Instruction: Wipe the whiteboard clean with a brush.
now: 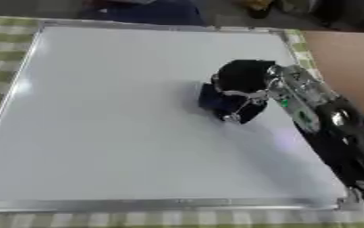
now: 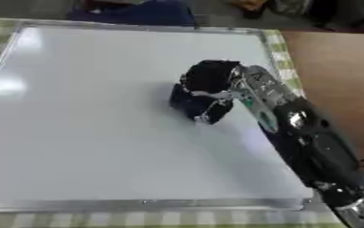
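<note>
Curling our fingers (image 1: 233, 116) down over a dark blue brush (image 1: 212, 100), we hold it clamped in our right hand (image 1: 243, 84), a little toward three o'clock from the middle of the whiteboard (image 1: 115, 133). The brush shows only partly below the hand, at its seven o'clock side, and it seems to touch the board surface, though the contact itself is hidden under the hand. A soft shadow lies on the board just under the brush.

From the hand, our right arm (image 2: 309, 142) goes away toward five o'clock, black with silver parts and a small green spot near the wrist, and it leaves the view at the lower corner.

The whiteboard is white and we can see no marks on it; some pale light reflections lie at its nine o'clock side. Its silver frame (image 1: 161, 204) runs along the six o'clock edge. The board lies flat on the desk, on a green and white checked cloth (image 1: 4, 33) that shows around the edges. At two o'clock a brown surface (image 2: 333, 58) is beside the cloth. Our left hand does not appear in either view.
</note>
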You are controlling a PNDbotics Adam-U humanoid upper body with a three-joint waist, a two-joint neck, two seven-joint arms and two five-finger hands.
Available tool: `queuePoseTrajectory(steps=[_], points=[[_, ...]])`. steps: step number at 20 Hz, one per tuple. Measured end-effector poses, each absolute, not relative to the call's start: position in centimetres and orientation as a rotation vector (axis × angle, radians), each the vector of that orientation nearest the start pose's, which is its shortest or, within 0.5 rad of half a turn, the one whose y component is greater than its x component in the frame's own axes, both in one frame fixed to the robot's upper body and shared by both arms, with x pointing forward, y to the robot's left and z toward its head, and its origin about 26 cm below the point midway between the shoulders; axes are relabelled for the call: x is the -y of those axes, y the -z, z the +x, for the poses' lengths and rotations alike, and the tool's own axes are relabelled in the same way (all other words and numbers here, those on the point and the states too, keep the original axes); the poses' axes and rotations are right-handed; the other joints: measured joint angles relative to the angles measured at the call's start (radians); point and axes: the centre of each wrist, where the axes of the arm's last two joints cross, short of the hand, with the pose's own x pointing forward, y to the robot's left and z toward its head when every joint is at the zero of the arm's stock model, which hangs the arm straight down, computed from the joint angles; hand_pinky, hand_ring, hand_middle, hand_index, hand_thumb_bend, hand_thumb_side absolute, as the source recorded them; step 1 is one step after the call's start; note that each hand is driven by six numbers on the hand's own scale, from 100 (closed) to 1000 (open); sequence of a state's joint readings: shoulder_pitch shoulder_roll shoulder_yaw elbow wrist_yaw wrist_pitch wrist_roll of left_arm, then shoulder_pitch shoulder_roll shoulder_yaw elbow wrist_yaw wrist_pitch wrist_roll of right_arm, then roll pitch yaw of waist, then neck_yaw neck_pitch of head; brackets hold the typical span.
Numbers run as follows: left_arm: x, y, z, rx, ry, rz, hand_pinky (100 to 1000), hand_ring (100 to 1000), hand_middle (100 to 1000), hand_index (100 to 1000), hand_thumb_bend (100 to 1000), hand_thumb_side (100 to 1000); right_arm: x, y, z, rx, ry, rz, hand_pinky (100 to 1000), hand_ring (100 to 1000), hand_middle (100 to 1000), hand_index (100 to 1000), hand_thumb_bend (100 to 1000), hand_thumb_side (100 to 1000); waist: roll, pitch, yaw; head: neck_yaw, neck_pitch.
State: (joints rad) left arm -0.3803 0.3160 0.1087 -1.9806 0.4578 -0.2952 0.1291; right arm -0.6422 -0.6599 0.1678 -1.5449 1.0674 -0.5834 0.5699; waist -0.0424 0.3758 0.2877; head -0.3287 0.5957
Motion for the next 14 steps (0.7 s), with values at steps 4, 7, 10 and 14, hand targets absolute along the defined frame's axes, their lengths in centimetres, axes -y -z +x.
queuePoseTrajectory(steps=[4, 7, 10, 14], points=[[-27.81, -22.71, 30.78, 2.609, -0.151, -0.281, 452, 506, 518, 524, 110, 969, 29.46, -23.83, 38.42, -1.640, 2.724, 1.352, 289, 286, 100, 176, 100, 271, 0.000, 0.000, -0.002, 0.000, 0.000], [-27.81, -22.71, 30.78, 2.609, -0.152, -0.281, 451, 506, 518, 524, 109, 970, 29.38, -23.76, 38.32, -1.647, 2.728, 1.344, 285, 285, 100, 176, 100, 272, 0.001, 0.000, -0.003, 0.000, 0.000], [-27.81, -22.71, 30.78, 2.609, -0.152, -0.281, 451, 506, 518, 524, 109, 971, 29.37, -23.72, 38.32, -1.648, 2.734, 1.345, 284, 284, 100, 177, 100, 269, 0.002, 0.000, -0.002, 0.000, 0.000], [-27.81, -22.71, 30.78, 2.609, -0.152, -0.281, 451, 506, 518, 523, 107, 972, 29.45, -23.70, 38.35, -1.646, 2.738, 1.349, 291, 287, 100, 193, 100, 249, 0.003, 0.000, 0.000, 0.000, 0.000]])
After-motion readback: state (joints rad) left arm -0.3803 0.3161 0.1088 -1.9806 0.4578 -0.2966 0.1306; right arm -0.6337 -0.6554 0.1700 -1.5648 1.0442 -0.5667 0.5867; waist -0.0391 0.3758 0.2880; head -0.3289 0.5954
